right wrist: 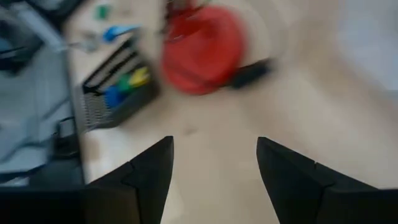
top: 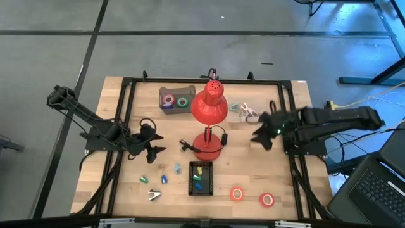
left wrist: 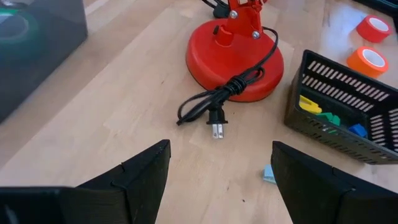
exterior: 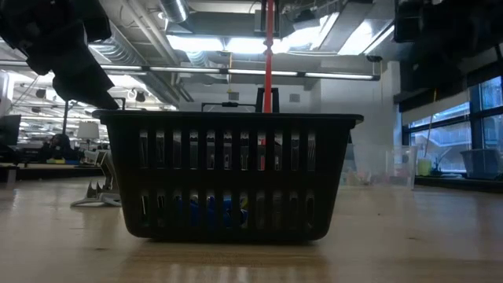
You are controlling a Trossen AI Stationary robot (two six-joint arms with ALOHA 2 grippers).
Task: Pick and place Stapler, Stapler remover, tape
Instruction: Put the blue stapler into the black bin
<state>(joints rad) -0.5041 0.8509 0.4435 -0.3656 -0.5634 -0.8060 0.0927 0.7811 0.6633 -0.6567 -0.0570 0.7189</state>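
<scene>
Two tape rolls, orange [top: 237,194] and red [top: 266,200], lie flat near the table's near right edge. Pink [top: 168,99] and green [top: 182,101] rolls sit in a grey box [top: 176,92] at the far side. A small silver tool [top: 154,195], perhaps the stapler remover, lies near the front left. The stapler is hidden or out of view. My left gripper [top: 152,143] hovers open left of the red lamp's base [left wrist: 235,59]. My right gripper [top: 261,134] hangs open above bare wood right of the lamp, nothing between its fingers [right wrist: 149,168].
The red lamp [top: 209,109] stands mid-table, its cord lying across the base and its plug [left wrist: 216,129] left of the base. A black basket [top: 201,178] holds yellow, green and blue bits. Small green and blue pieces [top: 163,179] lie left of it. A clear item [top: 243,111] lies far right.
</scene>
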